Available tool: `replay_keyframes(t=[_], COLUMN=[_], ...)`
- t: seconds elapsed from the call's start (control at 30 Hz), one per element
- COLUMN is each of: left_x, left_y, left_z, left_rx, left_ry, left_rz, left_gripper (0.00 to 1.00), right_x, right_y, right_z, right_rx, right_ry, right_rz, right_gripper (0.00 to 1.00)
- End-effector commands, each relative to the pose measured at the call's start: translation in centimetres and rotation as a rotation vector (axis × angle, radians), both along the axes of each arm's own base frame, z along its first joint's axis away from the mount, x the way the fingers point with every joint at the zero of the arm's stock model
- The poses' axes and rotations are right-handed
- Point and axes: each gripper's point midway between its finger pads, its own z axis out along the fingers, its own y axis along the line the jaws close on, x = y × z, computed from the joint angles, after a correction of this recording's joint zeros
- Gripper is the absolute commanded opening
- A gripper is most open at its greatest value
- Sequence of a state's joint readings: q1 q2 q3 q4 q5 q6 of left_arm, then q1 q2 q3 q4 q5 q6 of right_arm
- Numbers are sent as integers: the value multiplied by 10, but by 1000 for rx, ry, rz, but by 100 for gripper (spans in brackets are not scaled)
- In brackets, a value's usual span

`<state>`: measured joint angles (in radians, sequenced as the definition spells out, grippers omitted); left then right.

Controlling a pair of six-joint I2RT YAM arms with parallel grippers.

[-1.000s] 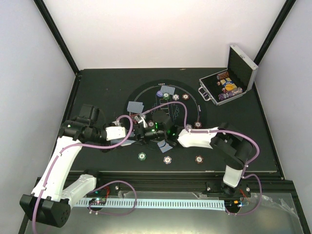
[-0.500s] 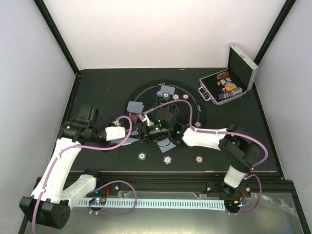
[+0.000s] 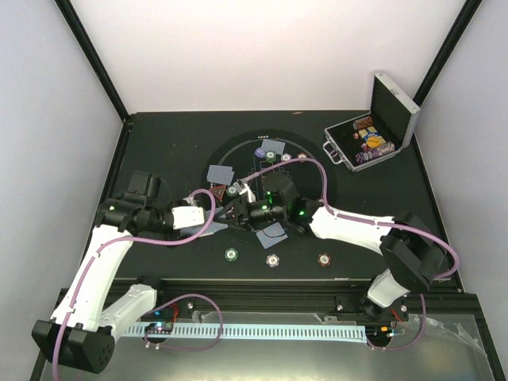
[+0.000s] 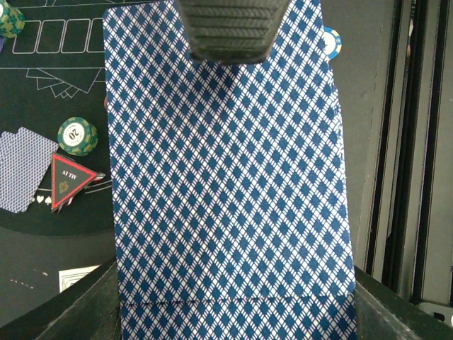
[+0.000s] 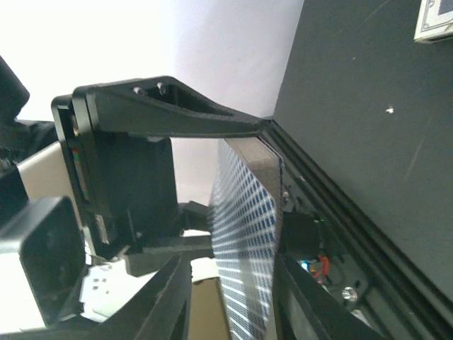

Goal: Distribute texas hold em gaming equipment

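Observation:
A deck of blue-diamond-backed playing cards (image 4: 226,184) fills the left wrist view, with my left gripper (image 4: 233,315) shut on its near end. My right gripper (image 5: 233,297) straddles the deck's (image 5: 248,234) far end, jaws open. One finger rests against the deck's back, and a gap remains on the patterned side. Its ribbed finger (image 4: 230,28) shows over the top card. From above, both grippers (image 3: 230,208) (image 3: 248,208) meet over the mat's near part. A green chip (image 4: 78,136), a red triangle marker (image 4: 69,180) and a face-down card (image 4: 25,168) lie on the mat.
The round black mat (image 3: 238,147) carries dealt cards (image 3: 220,172) (image 3: 272,232). Three chips (image 3: 231,254) (image 3: 272,259) (image 3: 324,258) sit in a row near the front. The open silver case (image 3: 369,143) with chips stands at the back right. Purple cables loop over the mat.
My right arm has drawn back to the right, its gripper still at the deck's end, and its elbow has swung right. The left arm and deck have stayed put.

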<state>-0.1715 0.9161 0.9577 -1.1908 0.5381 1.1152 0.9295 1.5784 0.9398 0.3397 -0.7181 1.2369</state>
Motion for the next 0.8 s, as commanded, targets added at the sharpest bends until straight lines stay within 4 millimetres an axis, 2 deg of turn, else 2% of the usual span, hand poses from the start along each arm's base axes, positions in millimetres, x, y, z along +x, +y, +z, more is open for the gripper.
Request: replay_keyframes(t=[0.0, 0.37, 0.6, 0.77], left_x=[3, 4, 4, 5], left_y=[-3, -3, -3, -2], left_z=[7, 6, 4, 4], left_rx=[-21, -17, -15, -10], left_ry=[-40, -38, -34, -36], left_rz=[-17, -16, -16, -17], left_gripper=[2, 2, 1, 2], right_x=[-2, -1, 5, 19], right_y=[-11, -18, -25, -43], right_z=[-5, 5, 5, 12], right_rx=[-63, -103, -126, -90], right_ry=[-22, -64, -74, -69], right_rz=[-8, -12, -18, -55], right_gripper=[30, 2, 1, 1])
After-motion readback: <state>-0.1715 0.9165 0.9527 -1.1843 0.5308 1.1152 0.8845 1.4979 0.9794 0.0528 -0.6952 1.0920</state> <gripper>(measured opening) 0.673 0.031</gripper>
